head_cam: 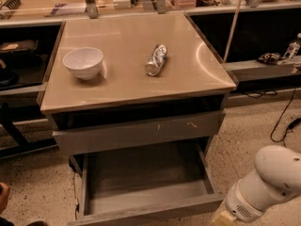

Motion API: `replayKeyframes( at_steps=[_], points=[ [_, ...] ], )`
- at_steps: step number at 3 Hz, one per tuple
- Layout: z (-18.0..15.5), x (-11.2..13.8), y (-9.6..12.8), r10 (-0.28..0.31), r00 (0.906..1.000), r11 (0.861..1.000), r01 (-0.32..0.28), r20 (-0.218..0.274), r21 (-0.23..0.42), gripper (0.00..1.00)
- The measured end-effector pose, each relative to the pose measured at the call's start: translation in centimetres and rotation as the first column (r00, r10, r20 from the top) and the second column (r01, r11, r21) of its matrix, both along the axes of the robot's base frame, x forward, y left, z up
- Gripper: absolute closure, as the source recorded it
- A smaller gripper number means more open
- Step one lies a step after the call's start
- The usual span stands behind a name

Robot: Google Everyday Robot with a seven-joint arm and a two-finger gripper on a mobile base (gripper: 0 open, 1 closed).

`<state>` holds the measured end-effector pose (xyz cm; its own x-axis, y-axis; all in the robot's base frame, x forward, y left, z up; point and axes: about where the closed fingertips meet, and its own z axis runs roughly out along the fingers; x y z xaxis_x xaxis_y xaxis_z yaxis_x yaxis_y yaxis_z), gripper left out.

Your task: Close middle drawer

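The middle drawer is a wide, shallow grey metal drawer pulled far out of the cabinet, with a bare grey inside. Its plain front runs near the bottom edge of the camera view. Above it sits a grey drawer front with pale scratch marks, standing out slightly. My white arm is at the lower right, beside the open drawer's front right corner. My gripper runs off the bottom edge there; only its tan base shows, close to the drawer front's right end.
A white bowl and a crushed silver can lie on the tan cabinet top. Dark shelves flank the cabinet on both sides. Cables lie on the speckled floor at the right.
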<state>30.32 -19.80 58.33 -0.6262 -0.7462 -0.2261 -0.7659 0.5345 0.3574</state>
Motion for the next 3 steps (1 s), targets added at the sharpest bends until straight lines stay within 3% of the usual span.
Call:
replayKeyframes(
  at_steps=[1,2,3],
  points=[
    [-4.8,0.7,1.6,-0.079,0.9959,0.995,0.082,-0.043,0.056,1.0],
    [-4.8,0.7,1.6,-0.08,0.9959,0.995,0.082,-0.043,0.056,1.0],
    [-7.8,1.7,1.8,-0.116,0.9928,0.99,0.118,-0.03,0.073,1.0]
  ],
)
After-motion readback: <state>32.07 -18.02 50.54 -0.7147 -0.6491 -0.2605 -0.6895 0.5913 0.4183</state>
